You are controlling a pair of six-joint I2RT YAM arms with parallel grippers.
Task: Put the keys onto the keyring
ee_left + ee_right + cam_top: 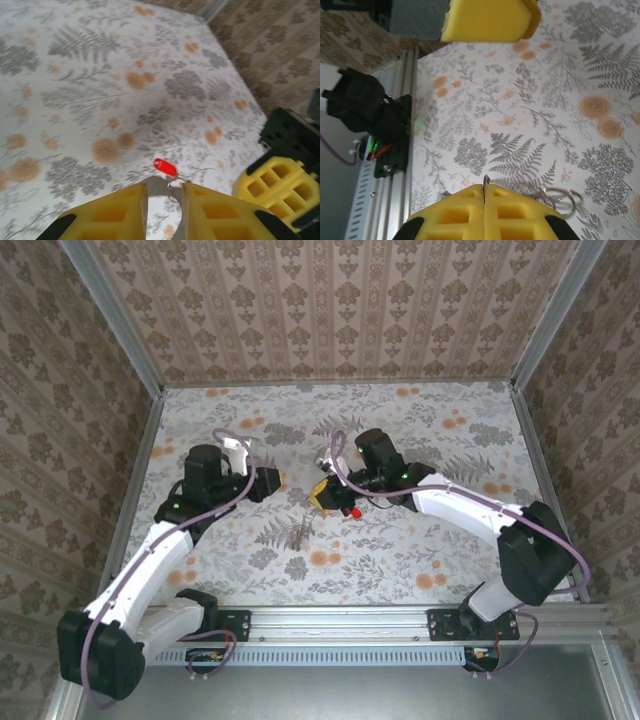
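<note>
Over the middle of the table (430, 440), the right gripper (484, 190) is clenching a thin loop of the keyring (561, 196). The left gripper (165, 189) is hovering alongside, fingers slightly apart; it is not grasping anything. The red-headed key (165, 167) is showing just past its fingertips.

Tiny key with bright red oblong head (165, 167), blade too fine to make out, sits beside thin silver wire keyring (565, 197), loops low over floral surface, wire tip pinched in right gripper (484, 192).
</note>
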